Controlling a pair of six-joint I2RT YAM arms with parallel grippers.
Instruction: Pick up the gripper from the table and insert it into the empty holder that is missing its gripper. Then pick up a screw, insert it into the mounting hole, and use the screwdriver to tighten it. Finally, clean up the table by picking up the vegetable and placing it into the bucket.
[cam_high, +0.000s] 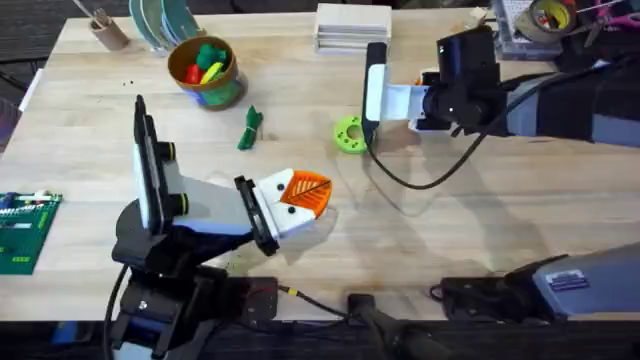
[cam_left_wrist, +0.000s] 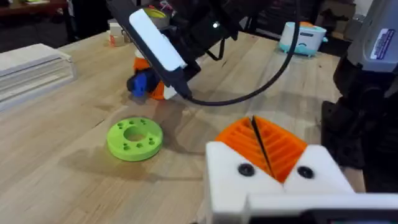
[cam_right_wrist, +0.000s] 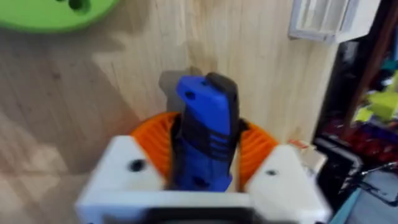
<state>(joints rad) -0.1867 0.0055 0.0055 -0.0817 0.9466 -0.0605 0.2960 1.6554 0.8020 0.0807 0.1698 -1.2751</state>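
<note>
- Left gripper (cam_high: 305, 193) is seen nearest the bases, orange pads pressed together with nothing between them, hovering over bare table (cam_high: 450, 230); collision with the other arm's cable is risked if it is swung forward carelessly.
- Right gripper (cam_right_wrist: 202, 149) is clenched on the screwdriver (cam_right_wrist: 204, 134), held roughly level low over the tabletop just beside the green disc (cam_high: 349, 134); slip or tilt in the pads is possible, so the screw could be missed or cross-threaded.
- Vegetable (cam_high: 249, 128) lies flat, near the bucket (cam_high: 205, 70) but apart; being slim, it could be pinched poorly and dropped short of the rim.
</note>
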